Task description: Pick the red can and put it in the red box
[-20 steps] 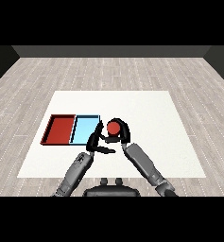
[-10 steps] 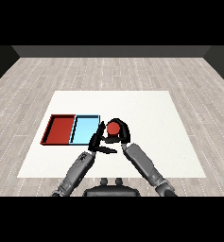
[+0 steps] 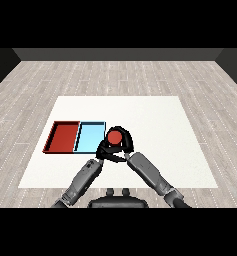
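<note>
The red can [image 3: 114, 136] is near the middle of the white table, just right of the light blue tray [image 3: 88, 136]. My right hand [image 3: 126, 144] is curled round the can, whose red top shows above the fingers. The can's lower part is hidden, so I cannot tell whether it rests on the table. My left hand [image 3: 103, 151] sits right beside it at the blue tray's near right corner, fingers relaxed, close against the right hand. The red tray [image 3: 64, 137] lies left of the blue one with nothing in it.
The white table [image 3: 160, 120] spreads wide to the right and behind the trays. Both forearms come in from the bottom and meet in front of the blue tray. Grey plank floor surrounds the table.
My right hand has shifted the red can a little to the left, closer to the blue tray. The left hand has closed in against the right hand.
</note>
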### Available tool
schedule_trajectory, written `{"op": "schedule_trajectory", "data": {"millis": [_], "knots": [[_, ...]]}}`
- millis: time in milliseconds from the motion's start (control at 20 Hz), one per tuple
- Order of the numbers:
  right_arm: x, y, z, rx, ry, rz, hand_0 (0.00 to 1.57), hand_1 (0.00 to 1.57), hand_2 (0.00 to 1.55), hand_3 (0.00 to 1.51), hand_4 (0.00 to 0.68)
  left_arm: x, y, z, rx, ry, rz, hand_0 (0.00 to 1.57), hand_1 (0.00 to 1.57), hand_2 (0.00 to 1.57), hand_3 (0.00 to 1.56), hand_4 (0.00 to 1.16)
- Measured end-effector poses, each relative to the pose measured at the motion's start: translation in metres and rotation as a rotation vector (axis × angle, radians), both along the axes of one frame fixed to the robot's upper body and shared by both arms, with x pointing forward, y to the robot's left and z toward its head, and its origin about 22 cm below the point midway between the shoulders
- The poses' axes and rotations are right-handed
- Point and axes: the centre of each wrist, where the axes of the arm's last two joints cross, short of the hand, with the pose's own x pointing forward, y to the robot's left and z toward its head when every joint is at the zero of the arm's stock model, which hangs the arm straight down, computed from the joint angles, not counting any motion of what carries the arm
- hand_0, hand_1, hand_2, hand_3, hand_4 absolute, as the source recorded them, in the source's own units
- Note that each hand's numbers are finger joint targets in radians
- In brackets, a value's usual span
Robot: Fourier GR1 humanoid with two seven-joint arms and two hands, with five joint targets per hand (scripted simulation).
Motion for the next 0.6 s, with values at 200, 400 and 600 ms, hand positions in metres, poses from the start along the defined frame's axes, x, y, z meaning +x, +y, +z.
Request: {"op": "schedule_trajectory", "data": {"millis": [200,400,600], "knots": [[-0.009,0.008,-0.005,-0.015,-0.004,0.011,1.49,1.49,1.46,1.37,0.646,0.000,0.001,-0.001,0.020,0.005,0.023,0.00,0.00,0.00,0.00,0.22],[-0.007,0.012,-0.004,-0.023,0.002,0.027,1.47,1.47,1.45,1.37,0.629,0.006,0.001,0.002,0.047,-0.003,0.061,0.61,0.61,0.63,0.00,0.61],[-0.010,0.014,-0.005,-0.029,0.000,0.034,1.47,1.47,1.45,1.37,0.628,0.003,-0.002,0.003,0.052,0.037,0.159,1.57,1.57,1.53,1.43,0.92]]}}
